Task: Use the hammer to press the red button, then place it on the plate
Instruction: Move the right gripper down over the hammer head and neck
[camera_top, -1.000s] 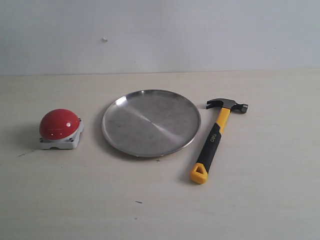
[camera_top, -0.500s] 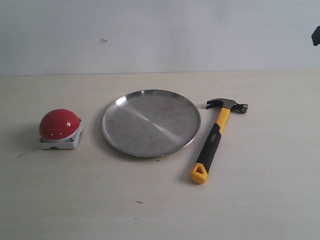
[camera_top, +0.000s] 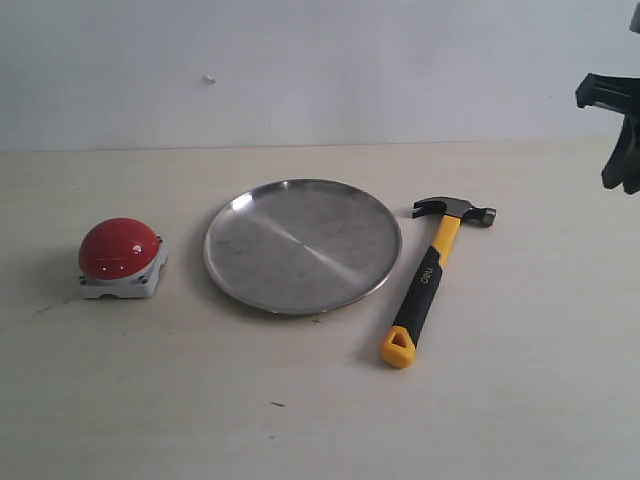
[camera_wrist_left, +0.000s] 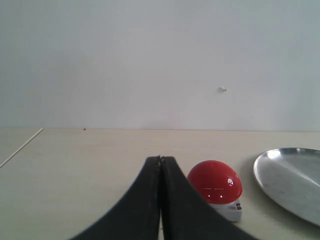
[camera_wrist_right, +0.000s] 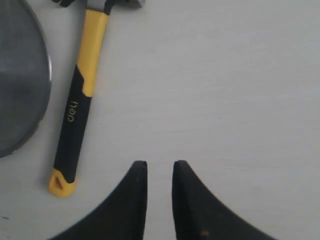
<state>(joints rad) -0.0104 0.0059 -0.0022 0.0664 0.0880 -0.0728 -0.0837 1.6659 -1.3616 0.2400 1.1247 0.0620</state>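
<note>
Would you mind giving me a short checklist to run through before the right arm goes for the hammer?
1. Hammer free to grasp: ok. It lies flat on the table, apart from the plate.
2. Right gripper empty, jaws parted: ok.
3. Right gripper lined up over the handle: not ok. The handle lies off to one side of it.
4. Gap wide enough for the handle: cannot tell.
5. Left gripper shut and empty: ok.
6. Red button uncovered and plate bare: ok.
</note>
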